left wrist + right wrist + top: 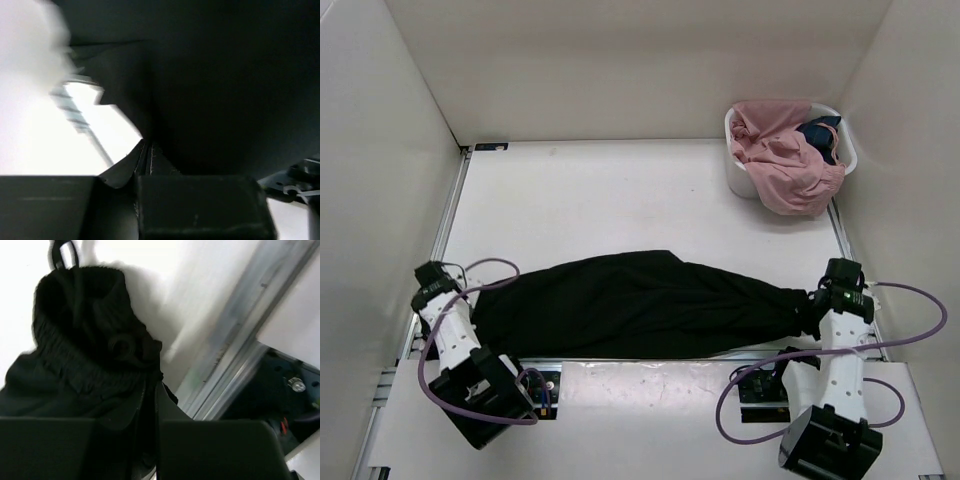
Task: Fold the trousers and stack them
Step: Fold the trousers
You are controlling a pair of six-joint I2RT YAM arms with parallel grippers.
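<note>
The black trousers (630, 305) lie stretched left to right along the near part of the white table (620, 190). My left gripper (472, 303) is at their left end, and in the left wrist view its jaws (145, 150) are shut with the dark fabric (215, 85) pressed in and draped over them. At the right end my right gripper (816, 308) is shut on a bunched, elastic-ribbed end of the trousers (85, 340); the fabric runs down between its jaws (152, 392).
A white basket (738, 172) stands at the back right with a pink garment (785, 160) hanging over its rim and a dark blue cloth (823, 135) inside. White walls enclose the table. An aluminium rail (235, 340) runs along the near edge under the trousers.
</note>
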